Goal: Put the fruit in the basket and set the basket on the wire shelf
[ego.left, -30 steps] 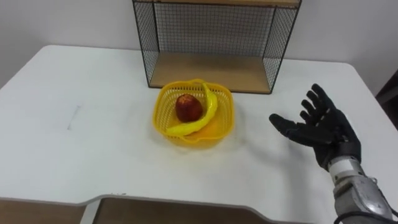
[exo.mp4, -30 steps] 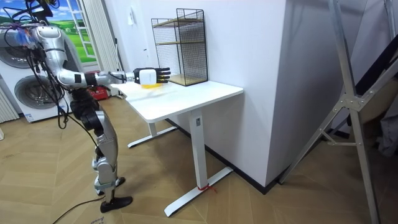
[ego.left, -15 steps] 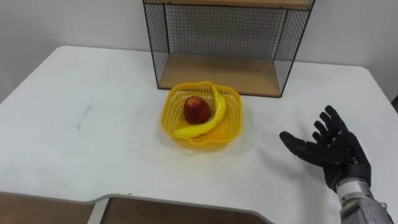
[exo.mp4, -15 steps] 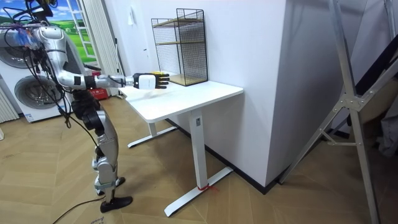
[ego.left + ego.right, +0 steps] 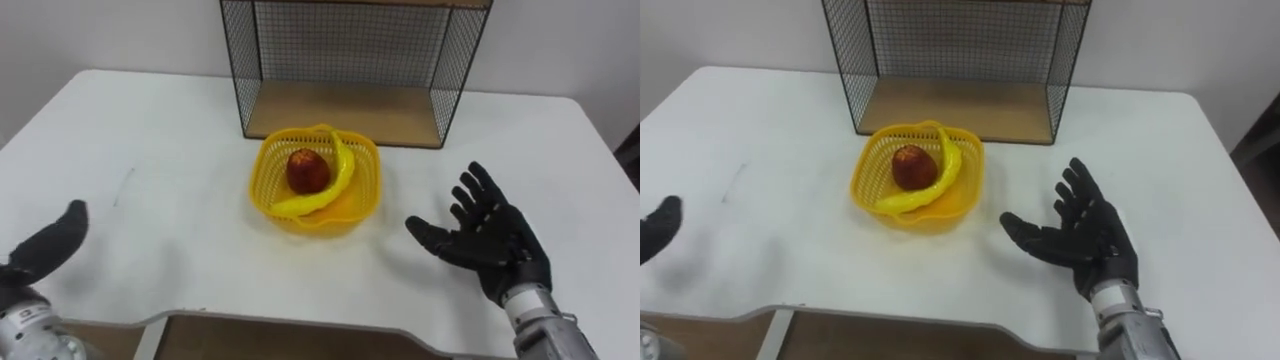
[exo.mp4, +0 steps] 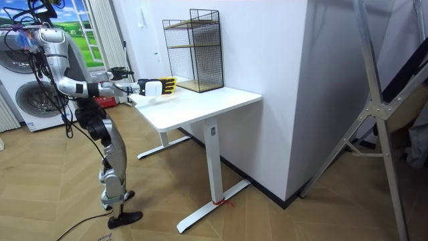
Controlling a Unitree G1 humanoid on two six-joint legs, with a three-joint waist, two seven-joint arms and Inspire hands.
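A yellow plastic basket stands on the white table, just in front of the wire shelf. Inside it lie a red apple and a yellow banana that curves over the rim. My right hand hovers open to the right of the basket, palm turned toward it, not touching. My left hand shows open at the lower left, well away from the basket. In the room view I stand at the table's front side with both arms out toward the basket.
The shelf has a wooden bottom board and mesh sides, open toward me. The table's front edge runs along the bottom of the view, with a cut-out at its middle. In the room view a washing machine stands behind me.
My left hand has come into view at the lower left. My right hand has moved left, closer to the basket. The whole picture has shifted slightly.
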